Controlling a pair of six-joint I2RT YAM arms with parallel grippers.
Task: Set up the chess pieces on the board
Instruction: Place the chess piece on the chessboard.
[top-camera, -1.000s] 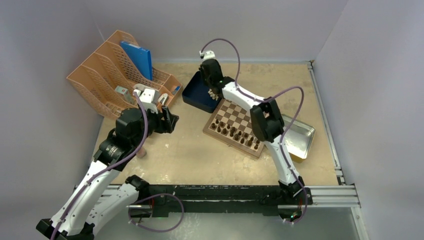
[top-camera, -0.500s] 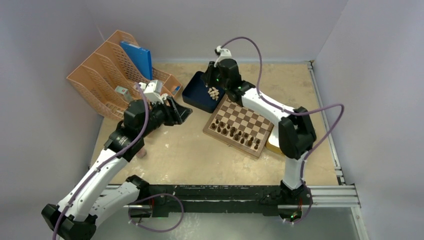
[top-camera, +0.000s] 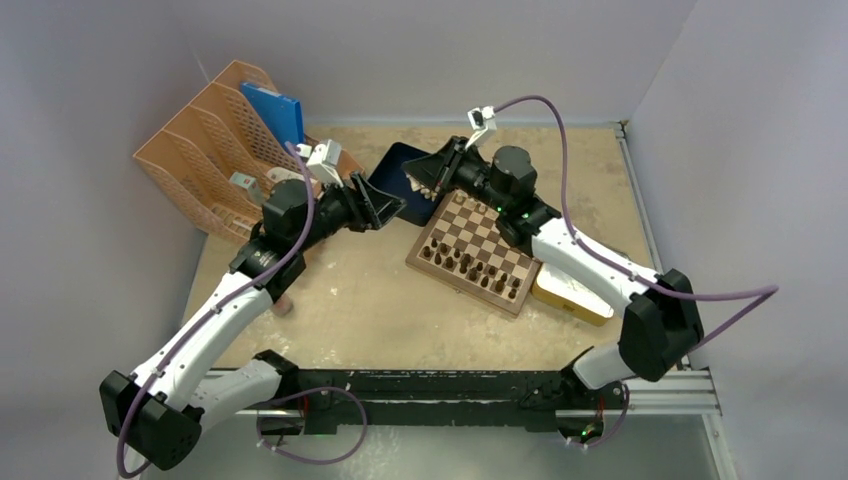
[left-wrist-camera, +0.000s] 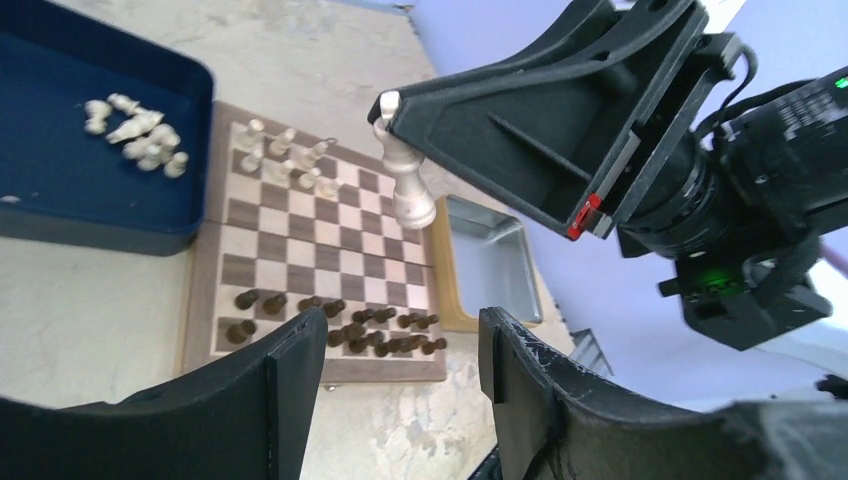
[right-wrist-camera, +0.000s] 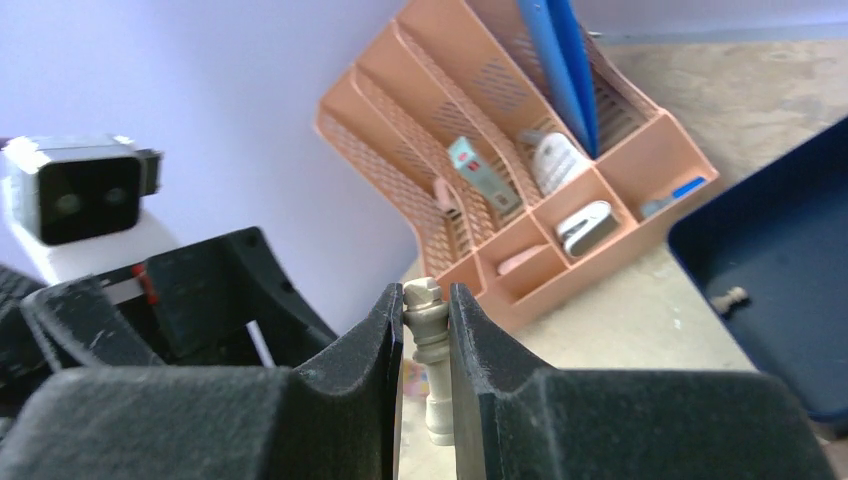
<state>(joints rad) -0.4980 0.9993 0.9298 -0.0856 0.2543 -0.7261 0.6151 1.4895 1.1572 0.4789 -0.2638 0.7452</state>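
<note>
My right gripper (right-wrist-camera: 425, 312) is shut on a pale cream chess piece (right-wrist-camera: 431, 345), pinched near its head, base hanging down. In the left wrist view that piece (left-wrist-camera: 405, 180) hangs in the air above the board (left-wrist-camera: 322, 262). My left gripper (left-wrist-camera: 400, 375) is open and empty, facing the right one a short way off. From above, the left gripper (top-camera: 390, 210) is at the near edge of the dark blue tray (top-camera: 392, 170) and the right gripper over it. Several cream pieces (left-wrist-camera: 283, 160) stand on the board's far rows, dark ones (left-wrist-camera: 345, 325) on the near rows. Loose cream pieces (left-wrist-camera: 135, 130) lie in the tray.
An orange desk organizer (top-camera: 235, 140) with a blue folder stands at the back left. A shiny metal tray (left-wrist-camera: 492, 262) lies right of the board, partly under the right arm. The board (top-camera: 470, 290) sits tilted in mid-table.
The right gripper, with its cream piece, turned from pointing down over the blue tray to pointing left. The left arm reached right toward it, and its jaws narrowed slightly.
</note>
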